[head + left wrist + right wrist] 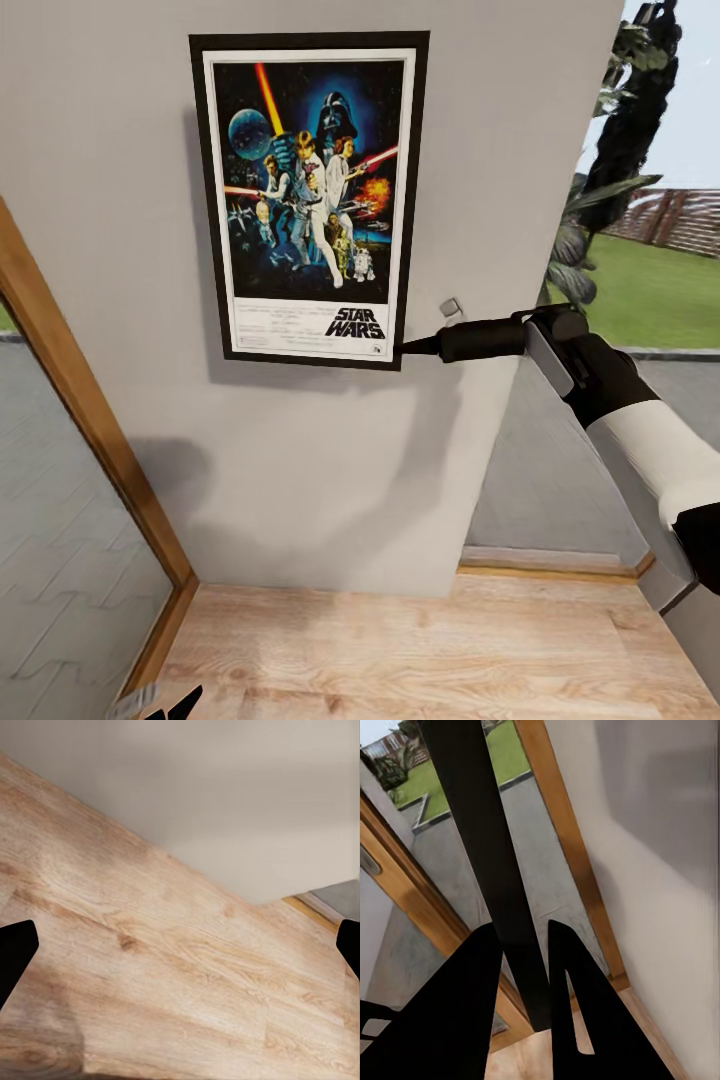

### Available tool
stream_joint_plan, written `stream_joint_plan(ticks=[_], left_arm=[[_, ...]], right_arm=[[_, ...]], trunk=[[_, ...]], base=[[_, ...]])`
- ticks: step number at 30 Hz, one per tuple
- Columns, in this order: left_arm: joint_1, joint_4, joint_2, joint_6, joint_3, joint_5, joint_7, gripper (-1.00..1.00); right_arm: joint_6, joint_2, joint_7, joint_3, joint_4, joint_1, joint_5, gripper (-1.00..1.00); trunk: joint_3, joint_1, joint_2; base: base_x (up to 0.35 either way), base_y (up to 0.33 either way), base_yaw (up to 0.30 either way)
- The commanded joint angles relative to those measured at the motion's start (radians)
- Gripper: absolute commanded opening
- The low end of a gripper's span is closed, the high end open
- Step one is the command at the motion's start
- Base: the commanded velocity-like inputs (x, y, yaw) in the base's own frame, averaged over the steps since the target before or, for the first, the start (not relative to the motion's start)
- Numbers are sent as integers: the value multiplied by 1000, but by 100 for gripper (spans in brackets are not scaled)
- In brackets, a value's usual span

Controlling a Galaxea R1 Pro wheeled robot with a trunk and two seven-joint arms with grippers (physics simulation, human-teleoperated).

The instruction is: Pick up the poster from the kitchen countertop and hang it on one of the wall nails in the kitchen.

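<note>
Pale grey wall (330, 470) above the light wooden floor (440, 650) carries the black-framed Star Wars poster (310, 200), pinched at its lower corner by the right end effector (405, 349), seemingly steadying it to hang; the left end effector (180, 952) is spread, empty.

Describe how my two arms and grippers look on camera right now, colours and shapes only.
The right arm has a white forearm shell, a black wrist section, a grey panel and a black cylindrical barrel. The right gripper has two flat, matte black, tapering fingers. The left gripper shows as two black fingertips at the frame edges. No cables or markings are visible.
</note>
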Motion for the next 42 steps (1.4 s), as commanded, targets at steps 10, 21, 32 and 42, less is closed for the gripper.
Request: stream_joint_plan(ticks=[10,21,32,42], left_arm=[[-1,1,0,-7,-9,5,-2,100],[-1,1,1,-7,-9,5,-2,100],[-1,1,1,-7,-8,5,-2,100],[-1,1,1,-7,-8,5,-2,100]], right_arm=[[7,-1,-1,3,0,-1,-8,-100],[7,-1,-1,3,0,-2,-8,-100],[7,-1,-1,3,0,-2,-8,-100],[7,-1,-1,3,0,-2,-8,-100]], trunk=[[-2,1,-2],[-2,1,-2],[-2,1,-2],[-2,1,-2]], base=[[89,0,0],[65,15,0],[92,92,0],[4,3,0]])
